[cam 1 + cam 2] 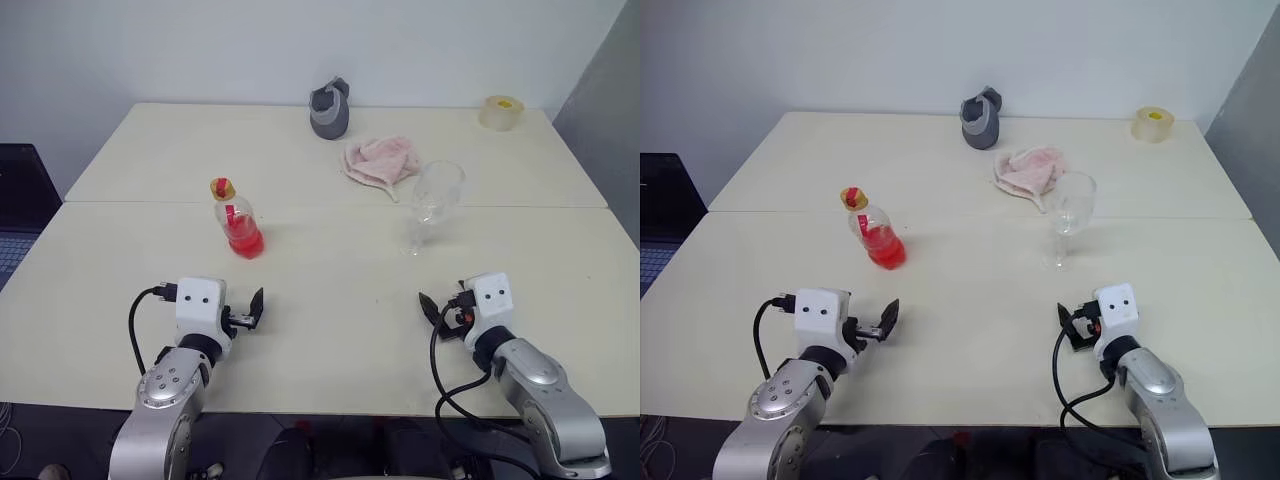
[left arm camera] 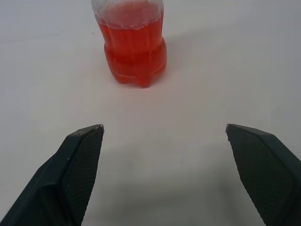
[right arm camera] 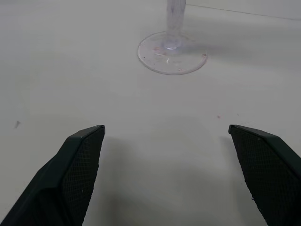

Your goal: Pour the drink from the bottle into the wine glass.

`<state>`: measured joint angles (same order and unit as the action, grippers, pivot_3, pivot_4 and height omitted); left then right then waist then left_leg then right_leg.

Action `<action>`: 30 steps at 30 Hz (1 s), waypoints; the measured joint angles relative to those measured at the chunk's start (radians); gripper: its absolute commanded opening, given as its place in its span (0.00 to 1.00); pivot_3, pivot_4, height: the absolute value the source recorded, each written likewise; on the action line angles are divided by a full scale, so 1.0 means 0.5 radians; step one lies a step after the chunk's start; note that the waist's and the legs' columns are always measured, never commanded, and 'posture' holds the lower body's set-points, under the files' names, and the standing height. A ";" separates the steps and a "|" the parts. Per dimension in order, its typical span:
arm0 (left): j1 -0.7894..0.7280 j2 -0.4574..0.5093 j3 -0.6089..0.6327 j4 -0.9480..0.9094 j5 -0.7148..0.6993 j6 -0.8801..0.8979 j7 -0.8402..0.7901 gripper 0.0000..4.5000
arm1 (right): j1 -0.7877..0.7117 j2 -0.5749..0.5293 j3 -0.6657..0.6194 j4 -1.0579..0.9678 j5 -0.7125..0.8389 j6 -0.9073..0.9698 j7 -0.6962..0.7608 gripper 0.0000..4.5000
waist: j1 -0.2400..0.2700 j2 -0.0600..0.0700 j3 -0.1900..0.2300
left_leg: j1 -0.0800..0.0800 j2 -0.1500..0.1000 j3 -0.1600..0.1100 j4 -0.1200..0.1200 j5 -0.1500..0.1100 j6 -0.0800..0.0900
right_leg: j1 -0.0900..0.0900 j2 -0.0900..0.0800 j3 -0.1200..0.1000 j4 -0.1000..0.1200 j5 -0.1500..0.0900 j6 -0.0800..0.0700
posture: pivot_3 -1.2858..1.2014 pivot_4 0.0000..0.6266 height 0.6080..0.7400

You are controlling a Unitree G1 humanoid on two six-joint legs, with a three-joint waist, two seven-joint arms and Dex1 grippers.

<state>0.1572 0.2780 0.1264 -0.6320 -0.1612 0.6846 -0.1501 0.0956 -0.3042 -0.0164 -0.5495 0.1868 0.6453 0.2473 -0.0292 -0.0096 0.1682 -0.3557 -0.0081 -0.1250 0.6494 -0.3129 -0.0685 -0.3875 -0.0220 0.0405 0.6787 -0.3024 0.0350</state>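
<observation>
A: Bottle first. Where?
B: Bottle point(image 1: 236, 222) stands upright on the counter point(image 1: 330, 330), left of centre, near the seam between the two counter tops. Yellowish-orange cap point(image 1: 222, 188) on. Red drink point(image 1: 244, 240) fills only the lower part.
A: Wine glass?
B: Wine glass point(image 1: 432, 203) upright, right of centre, well apart from the bottle, about level with it across the counter. Bowl looks empty. Right wrist view shows its round foot point(image 3: 171, 52) flat on the counter with a few small red specks on it.
A: Left claw?
B: Left claw point(image 2: 164, 141) wide open, nothing in it. It sits low over the near part of the counter, pointed at the bottle, which is ahead of it and apart from both fingers point(image 2: 77, 160).
A: Right claw?
B: Right claw point(image 3: 167, 141) also spread wide, empty. Glass foot lies ahead of it, apart from the fingers point(image 3: 80, 165). In the head view it sits near the counter's front edge, below the glass.
A: Anything touching?
B: No. Neither claw touches anything.
A: The rest?
B: Pink cloth point(image 1: 378, 160) crumpled just behind the glass on the far counter top. Grey rounded object point(image 1: 330, 110) at the far edge, can't tell what it is. Translucent tape roll point(image 1: 501, 112) at the far right corner. Dark laptop-like thing point(image 1: 20, 205) off the left side.
</observation>
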 measured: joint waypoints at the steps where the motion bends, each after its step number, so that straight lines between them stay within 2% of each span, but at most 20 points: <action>1: -0.002 0.000 0.000 0.001 0.000 0.000 0.001 1.00 | -0.001 -0.003 -0.002 0.001 0.004 -0.003 0.011 1.00 | 0.000 0.000 0.000 | 0.001 0.000 0.001 0.000 0.000 0.000 | 0.000 0.000 0.000 0.001 0.000 0.000 | 0.52 0.24 1.00; 10: -0.036 -0.003 -0.014 0.005 0.015 -0.017 0.012 1.00 | -0.026 -0.044 0.001 0.014 0.098 -0.016 0.186 1.00 | 0.000 0.000 0.000 | 0.003 0.000 0.004 0.000 0.001 0.001 | 0.001 0.001 0.000 0.003 0.001 -0.001 | 0.52 0.24 1.00; 14: -0.099 -0.041 -0.029 0.048 0.018 -0.074 0.019 1.00 | -0.085 -0.155 0.039 0.033 0.190 -0.099 0.422 1.00 | 0.000 0.000 0.000 | 0.003 0.000 0.005 0.003 -0.001 0.005 | 0.001 0.001 -0.001 0.003 0.001 -0.001 | 0.52 0.24 1.00; 20: -0.348 -0.095 -0.024 0.316 0.053 -0.224 0.066 1.00 | -0.228 -0.251 0.098 0.146 0.301 -0.260 0.742 1.00 | 0.001 -0.001 0.000 | 0.002 -0.001 0.004 0.014 -0.002 0.006 | 0.004 0.004 -0.004 0.004 0.002 -0.002 | 0.52 0.24 1.00; 24: -0.508 -0.077 0.000 0.515 0.077 -0.320 0.093 1.00 | -0.292 -0.251 0.133 0.199 0.305 -0.320 0.811 1.00 | 0.000 -0.001 0.000 | -0.002 -0.001 0.003 0.022 -0.002 0.006 | 0.004 0.004 -0.004 0.004 0.004 0.000 | 0.52 0.24 1.00; 30: -0.576 -0.004 0.087 0.676 0.094 -0.438 0.093 1.00 | -0.307 -0.243 0.161 0.222 0.306 -0.333 0.814 1.00 | 0.001 -0.001 0.000 | -0.003 0.000 0.002 0.024 -0.001 0.004 | 0.004 0.002 -0.003 0.004 0.005 0.002 | 0.52 0.24 1.00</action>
<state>-0.1307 0.2760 0.1700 -0.2939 -0.1140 0.4654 -0.1038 -0.0579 -0.4257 0.0640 -0.4386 0.3400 0.4788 0.6543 -0.0289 -0.0100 0.1681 -0.3571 -0.0082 -0.1238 0.6615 -0.3135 -0.0664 -0.3856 -0.0209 0.0391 0.6807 -0.2999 0.0360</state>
